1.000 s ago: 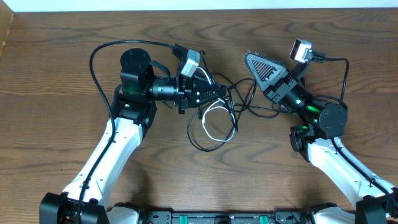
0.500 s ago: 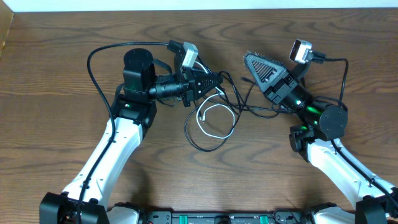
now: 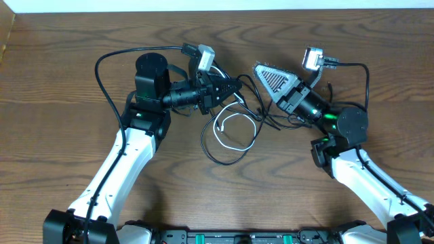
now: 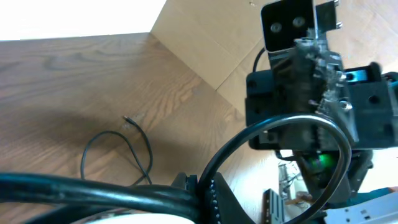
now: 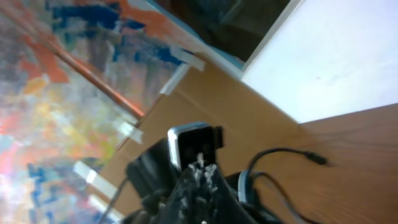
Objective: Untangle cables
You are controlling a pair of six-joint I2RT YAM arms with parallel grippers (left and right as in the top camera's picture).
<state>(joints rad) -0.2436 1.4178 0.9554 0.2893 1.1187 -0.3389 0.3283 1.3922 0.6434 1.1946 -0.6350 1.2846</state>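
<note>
several cables point(image 3: 234, 116): thin black and white cords lie tangled mid-table point(image 3: 68, 61), between the two grippers. a wide black loop and a smaller white one sag toward the near edge, and other strands rise to the left gripper.
change: the left gripper point(image 3: 236, 87) has carried the strands away from the near edge, and the loops have been dragged and reshaped with it. just now the right gripper point(image 3: 260, 69) has swung left, nearer the tangle.
meaning for the task: as a judgement, the knot is stretched but not yet parted. the second tool seems to be coming in for a strand to pull the other way.
left gripper: clamped shut, on one thin cord at most, tip pointing right.
left arm: forearm runs up from the near edge, wrist bent sharply right over the tangle.
right gripper: fingers pressed together with nothing seen between them. its tip points up-left, near the far strands, and contact cannot be told.
right arm: reaches in from the near right, elbow folded, wrist angled toward the left tool.
loose end: the left wrist view shows one plug point(image 4: 127, 119) lying free on the wood.
</note>
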